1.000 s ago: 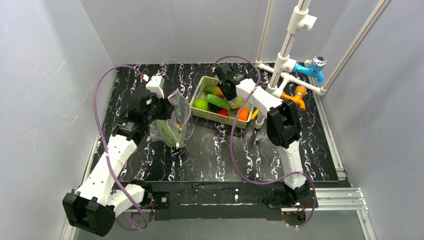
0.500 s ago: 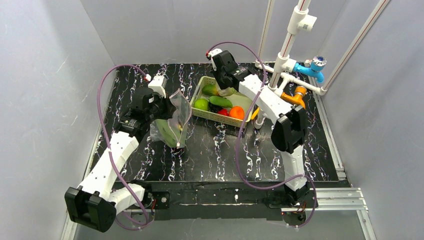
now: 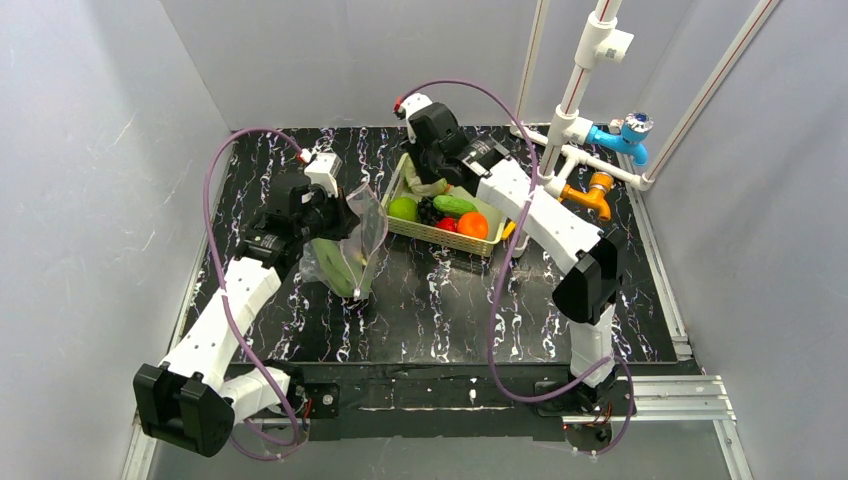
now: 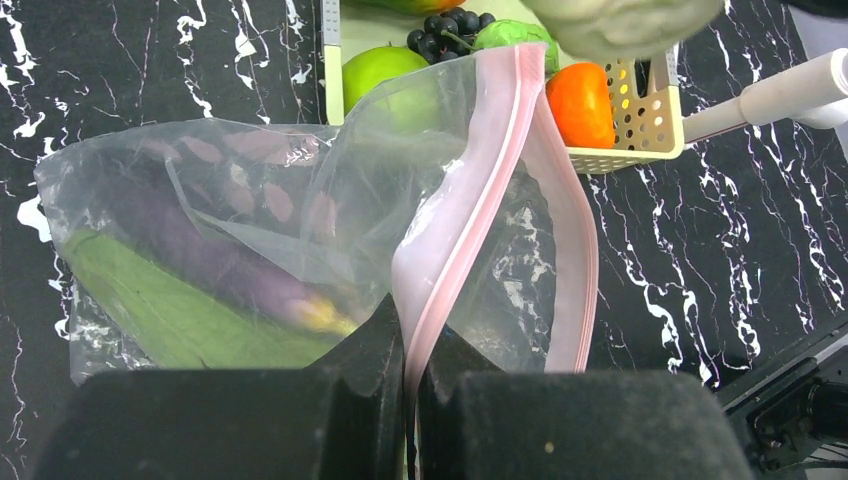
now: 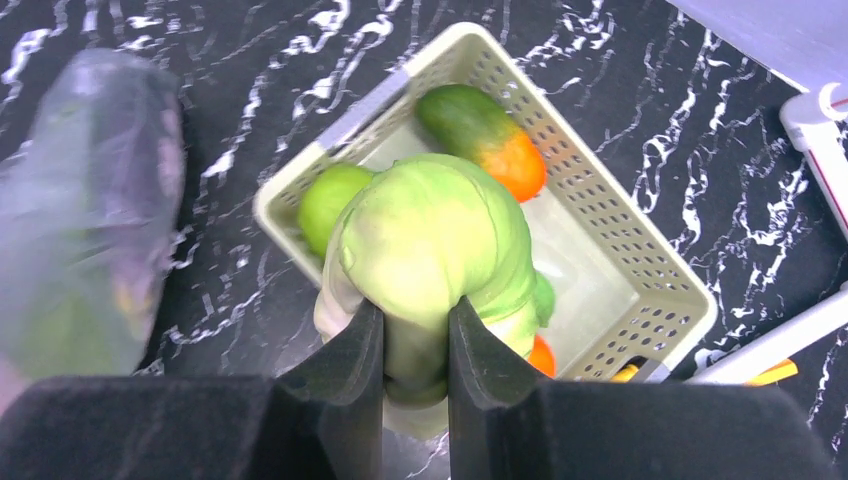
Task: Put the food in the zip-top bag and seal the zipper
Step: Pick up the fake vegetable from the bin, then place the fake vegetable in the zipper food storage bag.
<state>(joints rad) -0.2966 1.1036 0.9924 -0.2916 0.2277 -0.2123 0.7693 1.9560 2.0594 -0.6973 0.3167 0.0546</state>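
My left gripper point(image 4: 412, 345) is shut on the pink zipper point(image 4: 470, 200) and holds the zip-top bag point(image 3: 352, 240) up with its mouth open. Green leaves point(image 4: 160, 305) and a dark purple piece point(image 4: 215, 255) lie inside the bag. My right gripper point(image 5: 415, 345) is shut on the pale green cabbage point(image 5: 440, 240) and holds it above the left end of the cream basket point(image 3: 440, 235). In the basket I see a green apple point(image 3: 403, 208), a cucumber point(image 3: 455, 205), an orange point(image 3: 473, 225), a small red piece point(image 3: 446, 224), dark grapes point(image 3: 428, 210) and a mango point(image 5: 485, 135).
A white pipe frame point(image 3: 575, 90) with blue point(image 3: 625, 135) and orange point(image 3: 597, 190) fittings stands at the back right, close to the right of the basket. Grey walls close in the black marbled table point(image 3: 430, 310) on the left, back and right.
My right gripper has lifted the cabbage out of the basket and carried it left, towards the bag. My left gripper has kept its hold on the bag and shifted only slightly.
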